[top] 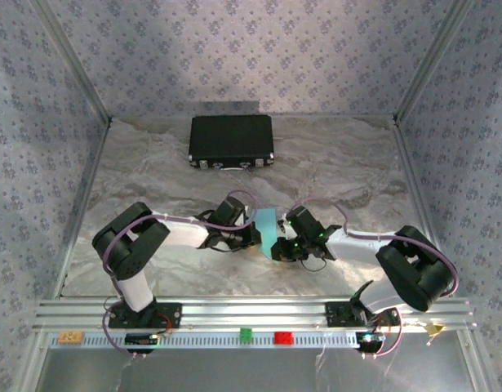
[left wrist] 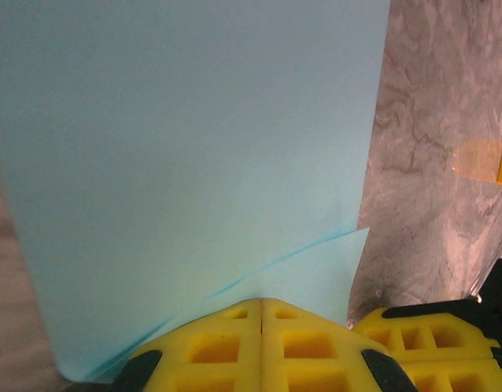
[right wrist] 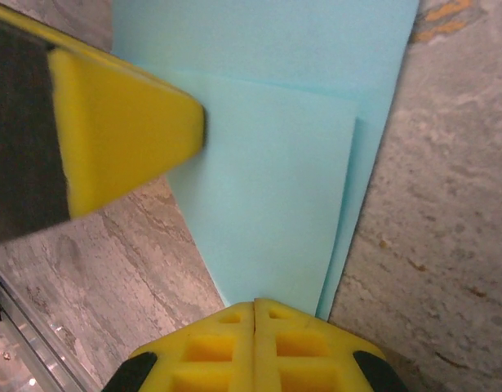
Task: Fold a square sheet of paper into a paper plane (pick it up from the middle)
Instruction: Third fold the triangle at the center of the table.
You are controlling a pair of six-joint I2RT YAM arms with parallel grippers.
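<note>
The square sheet of paper point(top: 268, 229) is light blue and hangs folded between the two grippers just above the table's middle. In the right wrist view it point(right wrist: 283, 188) shows two overlapping layers. My left gripper point(left wrist: 261, 300) is shut on the paper's point(left wrist: 185, 163) edge from the left, with a crease line running up from its tips. My right gripper point(right wrist: 255, 304) is shut on the lower edge from the right, and the left gripper's fingers point(right wrist: 120, 147) show at that view's upper left. In the top view the left gripper point(top: 255, 236) and right gripper point(top: 281, 245) nearly meet. A paper plane shape is out of view.
A black rectangular case point(top: 232, 140) lies at the back of the marbled table point(top: 153, 171). A red block point(top: 282, 337), a green block point(top: 246, 333) and an orange tag point(top: 69, 336) sit on the front rail. Patterned walls close in three sides.
</note>
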